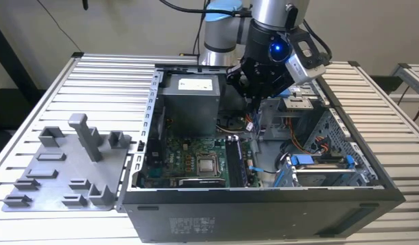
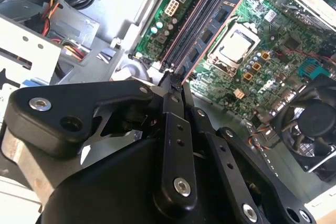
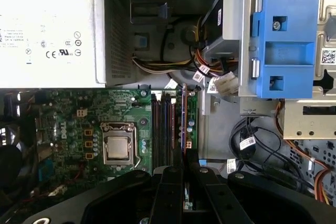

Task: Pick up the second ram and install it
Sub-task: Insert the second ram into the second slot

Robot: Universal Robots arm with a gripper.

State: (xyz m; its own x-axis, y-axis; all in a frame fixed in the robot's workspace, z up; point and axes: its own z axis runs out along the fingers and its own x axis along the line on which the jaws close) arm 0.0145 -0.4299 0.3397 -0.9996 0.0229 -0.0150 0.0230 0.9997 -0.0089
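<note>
Claw (image 1: 255, 96) hangs over the open PC case (image 1: 264, 206), above the rear part of the mobo and well clear of the board. Case lies on its side on the slatted counter (image 1: 379, 97). PSU (image 1: 189, 92) sits at the case's far end in the exterior view.

Claw state: fingers drawn together, tips nearly meeting, seen in both wrist views (image 2: 170, 77) (image 3: 185, 156). The second ram is pinched between them.

Second ram (image 2: 209, 35): dark stick w/ a row of chips, held on edge in the claw's fingertips. It's above the board, parallel to the DIMM slots. In the second wrist view its near end lines up w/ the claw tips, which grip it. Not latched in a slot. Which stick is which: can't confirm.

CPU (image 3: 118, 148), w/ a silver lid, sits in its socket just beside the bank. Black fan (image 2: 315, 124) is near the CPU, on the side away from the slots.

Blue drive bracket (image 3: 286, 40) is across the cable bundle from the PSU.

Gray fixture plate (image 1: 59, 171) lies on the counter at the exterior view's left, just beside the case wall.
</note>
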